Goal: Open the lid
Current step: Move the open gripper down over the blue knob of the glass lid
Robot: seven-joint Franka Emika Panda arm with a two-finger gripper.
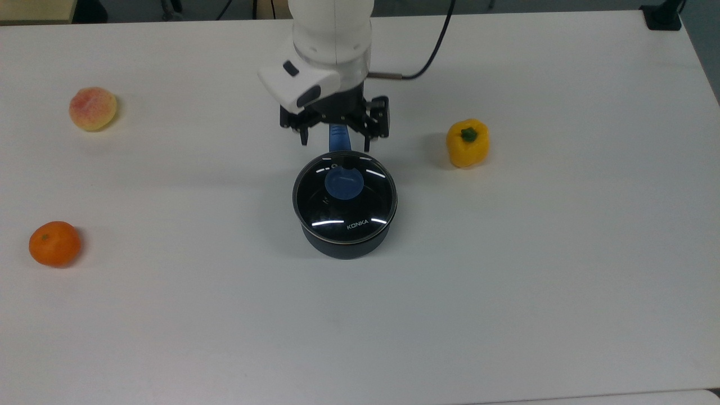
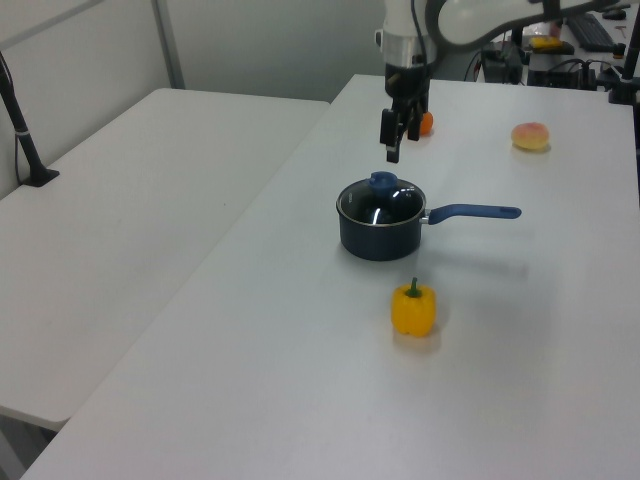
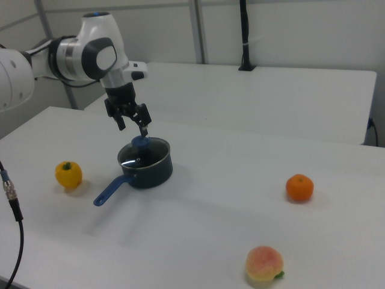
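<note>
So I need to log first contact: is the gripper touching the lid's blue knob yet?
Apart. In the left view the open gripper hangs above the blue knob of the lid, with bare table visible between fingertips and knob.
</note>
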